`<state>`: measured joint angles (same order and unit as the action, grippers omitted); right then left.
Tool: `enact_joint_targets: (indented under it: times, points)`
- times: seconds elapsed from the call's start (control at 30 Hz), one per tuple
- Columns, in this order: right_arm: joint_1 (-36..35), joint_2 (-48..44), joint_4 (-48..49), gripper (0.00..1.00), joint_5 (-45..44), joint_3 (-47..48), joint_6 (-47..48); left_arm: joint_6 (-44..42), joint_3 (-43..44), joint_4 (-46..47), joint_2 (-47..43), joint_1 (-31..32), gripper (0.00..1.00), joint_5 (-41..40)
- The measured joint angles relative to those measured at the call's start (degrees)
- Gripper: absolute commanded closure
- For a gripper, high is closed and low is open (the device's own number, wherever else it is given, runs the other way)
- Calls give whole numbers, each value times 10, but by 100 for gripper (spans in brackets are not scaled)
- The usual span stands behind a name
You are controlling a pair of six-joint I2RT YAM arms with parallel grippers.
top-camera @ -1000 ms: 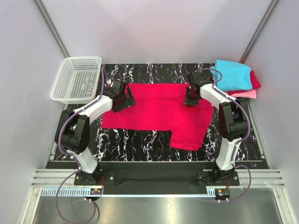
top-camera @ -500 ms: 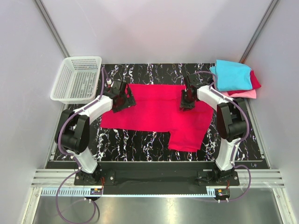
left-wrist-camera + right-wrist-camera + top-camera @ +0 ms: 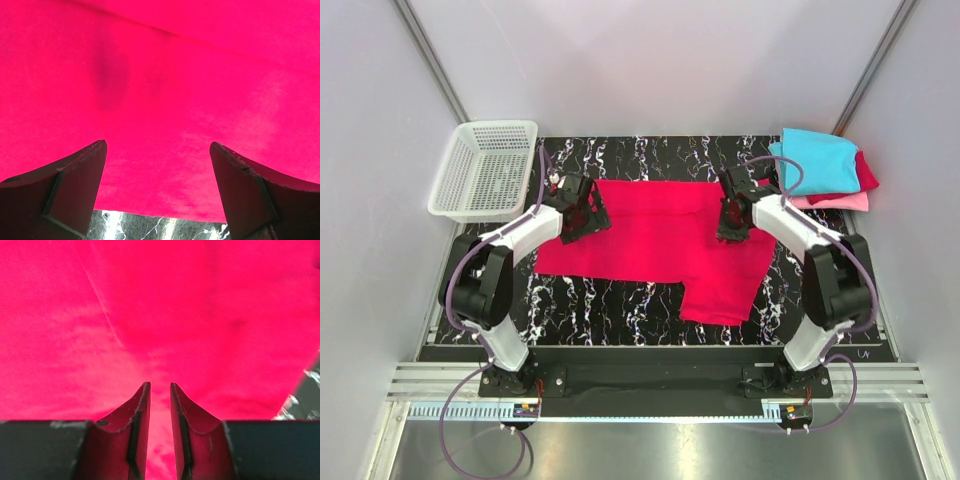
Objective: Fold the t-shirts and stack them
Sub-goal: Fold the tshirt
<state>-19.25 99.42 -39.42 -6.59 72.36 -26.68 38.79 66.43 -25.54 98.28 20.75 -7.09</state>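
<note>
A bright crimson-red t-shirt [image 3: 660, 240] lies spread flat on the black marbled table [image 3: 620, 300], with one flap reaching toward the near right. My left gripper [image 3: 582, 208] is over the shirt's left edge. In the left wrist view [image 3: 157, 145] its jaws stand wide open just above the red cloth [image 3: 165, 75]. My right gripper [image 3: 730, 222] is just above the shirt's right part. In the right wrist view [image 3: 160, 385] its jaws are nearly closed, with red cloth [image 3: 150, 305] in the narrow gap. Folded cyan [image 3: 817, 160], dark red [image 3: 866, 175] and pink [image 3: 845, 202] t-shirts are stacked at the back right.
A white plastic mesh basket [image 3: 485, 170] stands at the back left corner, close to my left arm. Grey walls enclose the table on three sides. Bare table shows along the near edge and in front of the shirt's left half.
My right gripper went left over the shirt, then came back right and a little nearer; the shirt's near flap shifted slightly left. My left gripper stayed in place.
</note>
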Motion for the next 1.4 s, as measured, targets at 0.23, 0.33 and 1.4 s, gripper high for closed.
enact_joint_targets:
  times: [0.23, 0.33, 1.4]
  points:
    - [0, -195, 8, 68, -23, -154, -63, 49, -116, 6, -101, 2, 10, -31]
    - [-1, -270, 9, 69, -6, -235, -99, 70, -175, 17, -159, 6, 10, -33]
    - [-9, -536, -55, 68, 63, -432, -236, 261, -285, -62, -212, -102, 48, -206]
